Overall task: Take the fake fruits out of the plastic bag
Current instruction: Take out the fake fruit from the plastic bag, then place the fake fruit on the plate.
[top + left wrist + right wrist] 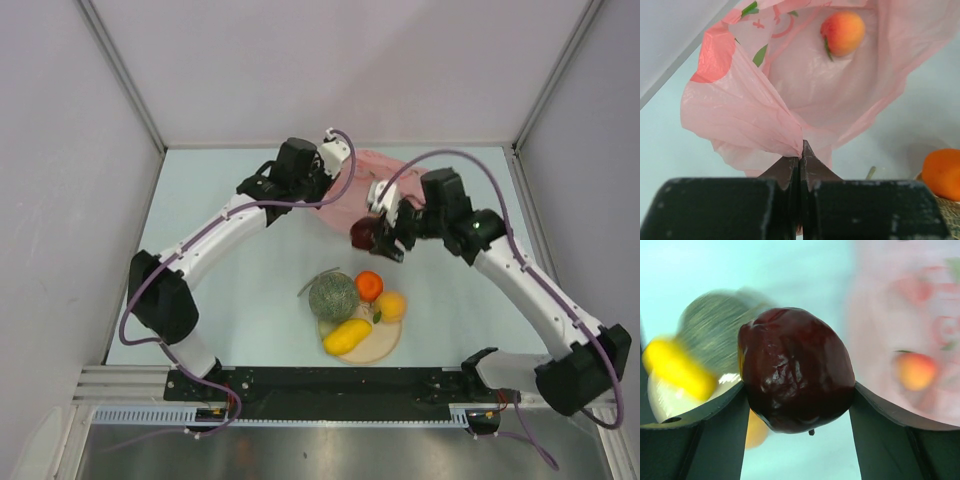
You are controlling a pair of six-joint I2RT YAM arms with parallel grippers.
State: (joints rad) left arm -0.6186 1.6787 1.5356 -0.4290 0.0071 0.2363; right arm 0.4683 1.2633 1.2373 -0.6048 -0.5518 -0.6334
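- Closest to our right wrist lens sits the dark red fruit (795,372), wrinkled and glossy. The right tool (797,407) clamps it, one finger pressed to each side.
- From above, we see that fruit (363,233) out of the bag, held beyond the plate (385,347) at its far side, between the plate and the plastic bag (368,166).
- Nearest our left wrist lens, the left tool (800,156) has its fingers closed flat together, pinching a gathered fold of the plastic bag (760,115) at their tips.
- We see the bag's mouth hanging open past that pinch, and the peach (842,32) lies inside it on the pink film.
- We find the bag farther from the plate than anything else, close to the back wall (340,70), so little counter is left behind it.
- On the plate lies the yellow oblong fruit (347,336), at its near-left rim. The yellow-orange fruit (390,305) sits at its far-right rim.
- At the plate's far-left rim stands the melon (333,297), touching the oblong fruit. The orange (369,285) is just beside the melon at the plate's far edge.
- Left of the plate we have a wide bare stretch of counter (240,280), out to the left arm and the left side wall (70,200).
- Right of the plate, bare counter runs to the right arm. A narrower bare strip separates the plate's far edge from the held fruit.
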